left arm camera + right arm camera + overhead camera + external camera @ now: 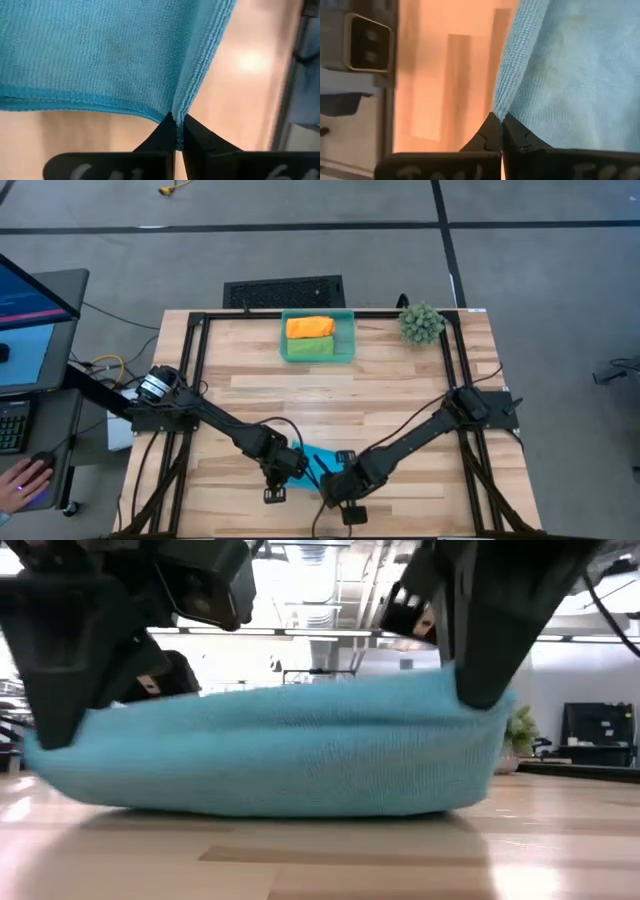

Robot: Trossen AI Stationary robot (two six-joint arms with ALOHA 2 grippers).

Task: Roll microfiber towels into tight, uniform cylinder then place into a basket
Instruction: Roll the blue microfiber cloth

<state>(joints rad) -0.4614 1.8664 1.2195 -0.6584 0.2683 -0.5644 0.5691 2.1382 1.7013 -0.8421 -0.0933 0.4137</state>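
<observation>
From above, both arms are reaching to the near edge of the bench, where the sky blue towel is lying between them. The left hand is working at its left side and the right hand at its right. At the far edge, the teal basket is already holding an orange towel roll and a bright green towel roll. A spiky plant ball is sitting just right of the basket.

At bench height, the blue cloth is sagging in a long loose bundle, pinched up at both ends.

The left wrist camera is showing its fingers closed on a hemmed corner of the cloth.

The right wrist camera is showing the same: fingers clamped shut on a corner.

Two towels appear finished. The blue one is not yet rolled tight, and no yellow one is showing. No readable writing is appearing anywhere.
</observation>
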